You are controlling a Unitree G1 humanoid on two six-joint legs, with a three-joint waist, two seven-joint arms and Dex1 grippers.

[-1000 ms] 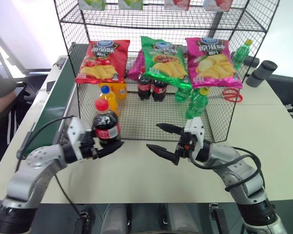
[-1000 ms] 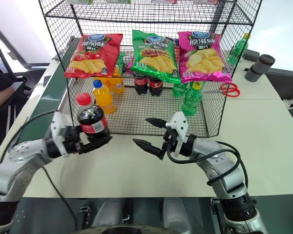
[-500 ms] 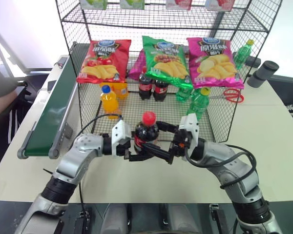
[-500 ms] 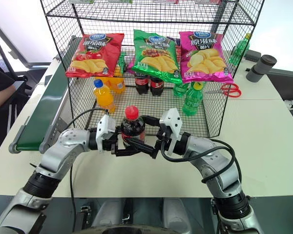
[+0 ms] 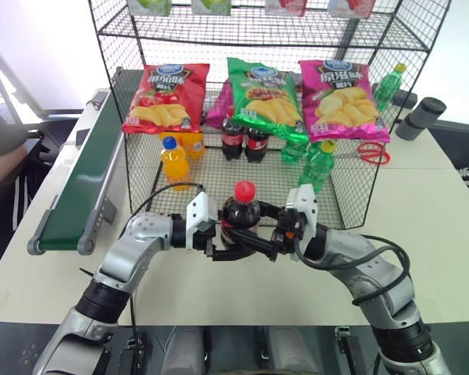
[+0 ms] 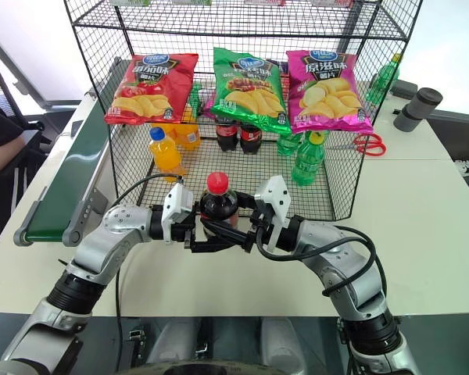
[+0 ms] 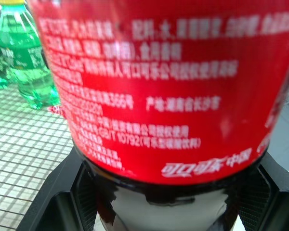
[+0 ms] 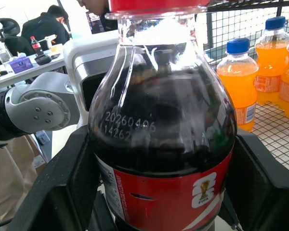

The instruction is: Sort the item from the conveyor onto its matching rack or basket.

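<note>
Small plastic cola bottle (image 5: pixel 240 211) with a red cap, dark brown-black liquid and a red label printed in white lettering. Held upright in the air at the centre, over the pale table (image 5: pixel 422 211), just in front of the black wire-mesh rack (image 5: pixel 137 164) and well to the right of the dark-green conveyor (image 5: pixel 78 187) along the table's left edge.

Reaching in from the left, the left gripper (image 7: pixel 168 192) on a bent grey arm, pointing right and roughly level. Black fingers (image 7: pixel 53 207) spread wide on either side of the bottle's lower body, below the label, with what looks like a thin gap at each side; not seen squeezing it.

Reaching in from the right, the right gripper (image 8: pixel 164 183) on an arm bent at the elbow, pointing left and about level, facing the left one. Fingers (image 8: pixel 62 183) closed against the bottle's two sides at label height, gripping it. Both sets of fingers overlapping around the same bottle.

Inside the rack, from left to right: an orange soda bottle (image 5: pixel 173 162), two cola bottles (image 5: pixel 242 139) at the back, a green bottle (image 5: pixel 316 164). Hanging above them, a red chip bag (image 5: pixel 166 98), a green one (image 5: pixel 262 94) and a pink one (image 5: pixel 342 87). Red-handled scissors (image 5: pixel 367 153) lying behind the rack's right side.
</note>
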